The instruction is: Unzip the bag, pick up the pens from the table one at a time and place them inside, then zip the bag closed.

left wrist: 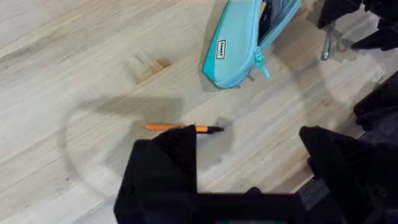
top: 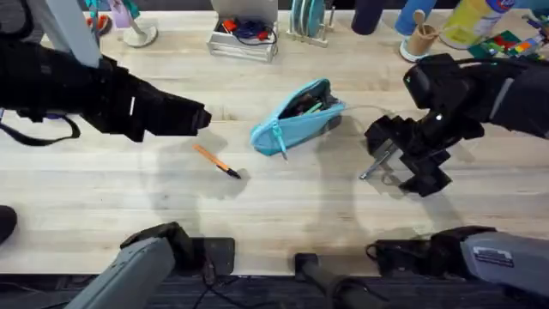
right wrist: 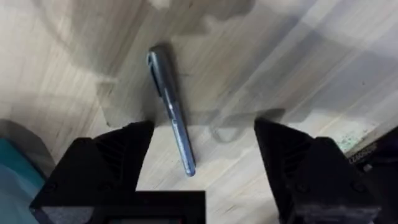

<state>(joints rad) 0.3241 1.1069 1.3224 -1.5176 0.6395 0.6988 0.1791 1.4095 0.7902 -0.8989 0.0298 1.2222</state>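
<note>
The light blue bag (top: 296, 120) lies on its side near the middle of the pale wooden desk (top: 283, 206), angled, its top zipper open so the dark lining shows, with something already poking out of the mouth. A small label sits on its side and a blue pull tab hangs at the closed end. The orange pen (top: 216, 161), black at its tip, lies flat on the desk just to the left of the bag and apart from it. The silver-grey pen (right wrist: 171, 112) lies flat on the desk off to the bag's other side, its clip facing up.
</note>
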